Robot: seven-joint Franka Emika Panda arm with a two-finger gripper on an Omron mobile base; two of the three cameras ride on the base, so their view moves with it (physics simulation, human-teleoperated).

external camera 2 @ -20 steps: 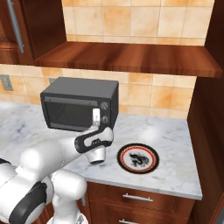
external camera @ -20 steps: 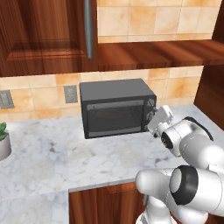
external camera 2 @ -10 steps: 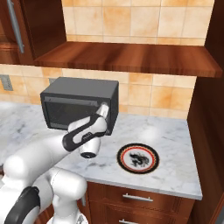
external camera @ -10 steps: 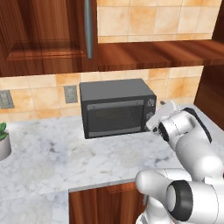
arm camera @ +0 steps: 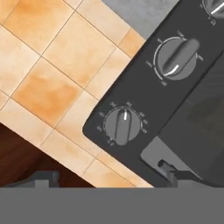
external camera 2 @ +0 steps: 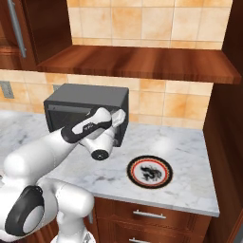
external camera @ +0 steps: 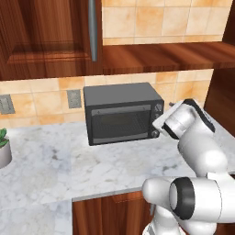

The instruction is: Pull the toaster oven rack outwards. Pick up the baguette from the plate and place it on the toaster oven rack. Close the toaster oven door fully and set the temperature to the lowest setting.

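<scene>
The toaster oven [external camera: 121, 112] stands at the back of the counter with its door [external camera: 120, 125] shut. My gripper [external camera: 159, 125] hovers at the oven's right front corner [external camera 2: 118, 116], just off the knob column, and is open with nothing between its fingers [arm camera: 107, 179]. The hand view is rolled; it looks closely at one round knob [arm camera: 122, 126], a second knob [arm camera: 177, 57] farther along, and the end of the door's bar handle [arm camera: 168, 169]. The plate [external camera 2: 149, 171] lies bare on the counter right of the oven. The baguette is hidden. Behind the dark glass the rack shows only dimly.
Marble counter [external camera: 69, 160] spreads left of the oven, with a potted plant [external camera: 3, 147] at its far left edge. A wooden shelf [external camera 2: 142, 64] hangs over the oven, and a wooden side wall [external camera 2: 228, 142] closes the right end.
The arm has swung its elbow over and rolled the hand. The gripper has edged closer to the oven's knob column. Oven and plate have not moved.
</scene>
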